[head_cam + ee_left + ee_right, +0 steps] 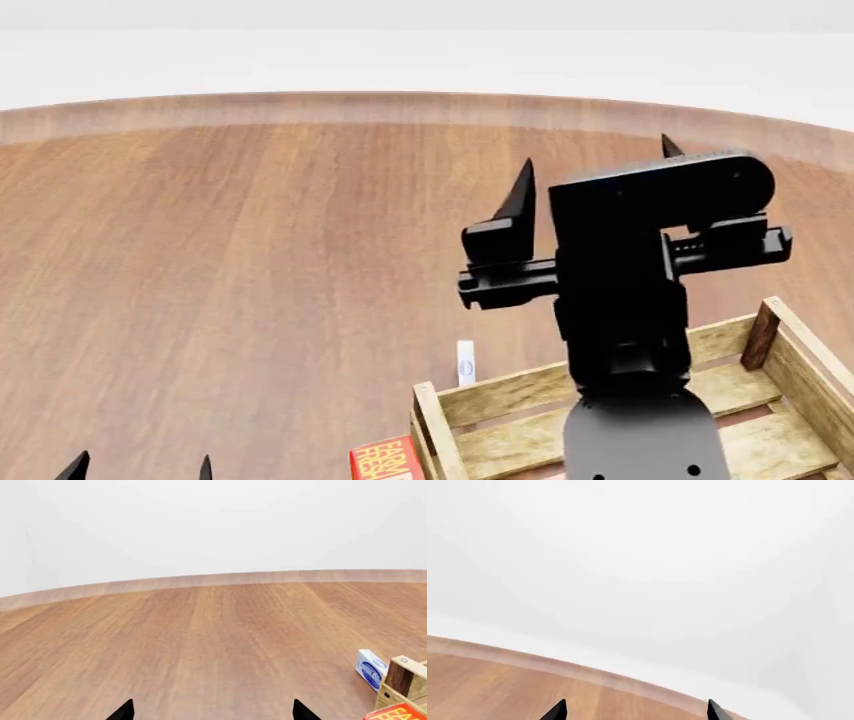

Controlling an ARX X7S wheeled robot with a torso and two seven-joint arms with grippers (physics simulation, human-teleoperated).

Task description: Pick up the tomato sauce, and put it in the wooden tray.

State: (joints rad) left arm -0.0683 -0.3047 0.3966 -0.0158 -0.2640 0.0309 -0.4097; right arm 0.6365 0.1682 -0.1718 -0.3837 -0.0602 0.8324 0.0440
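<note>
The tomato sauce can is not in any view. The wooden tray (627, 400) sits at the lower right of the head view, partly behind my right arm; one corner post shows in the left wrist view (403, 677). My right gripper (594, 175) is raised high above the tray, open and empty, its fingertips pointing up and away; in the right wrist view (635, 710) it faces the wall. My left gripper (140, 468) is low at the bottom left of the head view, open and empty, over bare floor in the left wrist view (213, 711).
A small white-and-blue box (465, 363) stands on the wooden floor just beyond the tray, also in the left wrist view (371, 668). A red-and-orange box (387, 460) lies by the tray's left corner, its edge in the left wrist view (399, 713). A pale wall rims the floor.
</note>
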